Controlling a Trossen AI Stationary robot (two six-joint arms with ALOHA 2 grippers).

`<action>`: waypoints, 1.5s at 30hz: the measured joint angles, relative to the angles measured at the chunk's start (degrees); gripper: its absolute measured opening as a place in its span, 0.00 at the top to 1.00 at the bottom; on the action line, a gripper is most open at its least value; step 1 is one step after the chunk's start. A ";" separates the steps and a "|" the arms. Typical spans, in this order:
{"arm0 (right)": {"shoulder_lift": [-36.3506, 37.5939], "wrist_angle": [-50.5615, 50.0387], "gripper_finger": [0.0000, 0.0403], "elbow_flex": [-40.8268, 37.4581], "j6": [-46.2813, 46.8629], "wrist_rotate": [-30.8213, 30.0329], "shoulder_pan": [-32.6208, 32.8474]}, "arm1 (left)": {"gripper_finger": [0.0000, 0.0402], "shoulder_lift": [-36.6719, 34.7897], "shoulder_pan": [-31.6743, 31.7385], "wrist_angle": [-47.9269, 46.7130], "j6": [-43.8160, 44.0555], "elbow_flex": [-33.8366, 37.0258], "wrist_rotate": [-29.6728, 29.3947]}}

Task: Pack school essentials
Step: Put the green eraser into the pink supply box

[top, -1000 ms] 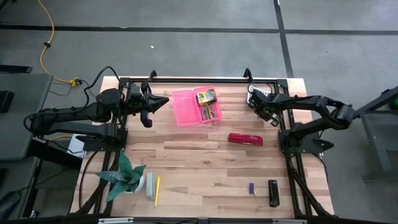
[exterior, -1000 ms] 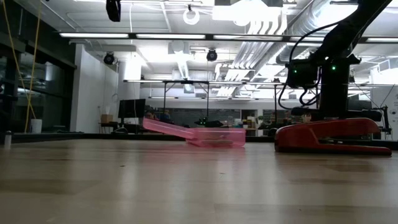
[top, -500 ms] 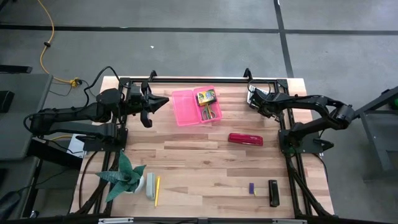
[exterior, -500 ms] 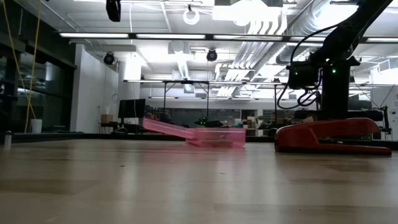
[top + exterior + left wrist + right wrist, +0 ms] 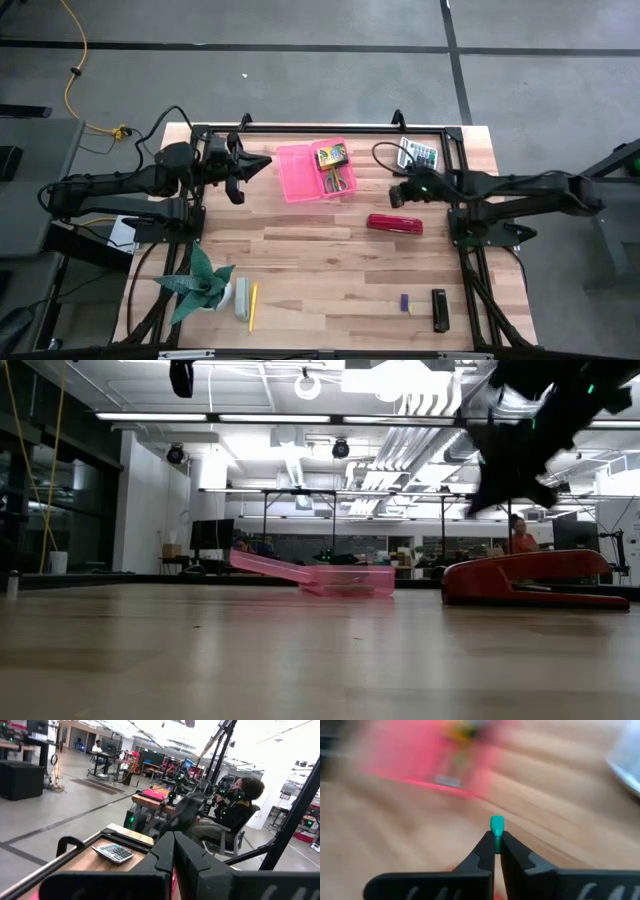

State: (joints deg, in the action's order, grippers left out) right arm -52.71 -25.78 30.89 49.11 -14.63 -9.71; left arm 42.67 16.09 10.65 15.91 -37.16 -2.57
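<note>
**Q:** Pink box (image 5: 316,171) is sitting open near the far edge, crayon box (image 5: 331,155) and scissors (image 5: 339,181) already inside. Which arm do you send next, and where is everything from it?

**A:** You've got the right gripper (image 5: 397,193) out over the middle of the table, between the pink box and the calculator (image 5: 419,154), just past the far side of the red stapler (image 5: 394,224). Its fingers are pinched together on a small green piece (image 5: 497,826), which pokes out from the tips in the right wrist view. Can't tell you what the piece is, too small.

**Q:** So which way is the box from there?

**A:** Off to the gripper's left and a little toward the far edge in the overhead view, near but not under it. The wrist view has the pink shape ahead of the fingertips, so you're aimed roughly at it. My guess is you carry on that way and let go over the box.

**Q:** And the left one?

**A:** The left gripper (image 5: 258,162) is parked just beside the box's left side, fingers shut, nothing in them. It's nearer the box, but the right one holds the goods.

**Q:** What's left?

**A:** Yellow pencil (image 5: 252,306) by the plant (image 5: 199,285) at the near left, a purple bit (image 5: 405,302) and a black piece (image 5: 439,309) at the near right. All well apart from both grippers.
</note>
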 joint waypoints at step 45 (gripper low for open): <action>-23.88 20.12 1.00 19.86 -40.20 16.37 -6.96 | 1.00 0.00 -0.01 -0.58 -0.04 0.01 4.46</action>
State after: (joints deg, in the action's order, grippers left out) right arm -76.59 -5.67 50.76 8.91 1.74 -16.66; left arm 42.68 16.08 10.07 15.88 -37.15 1.89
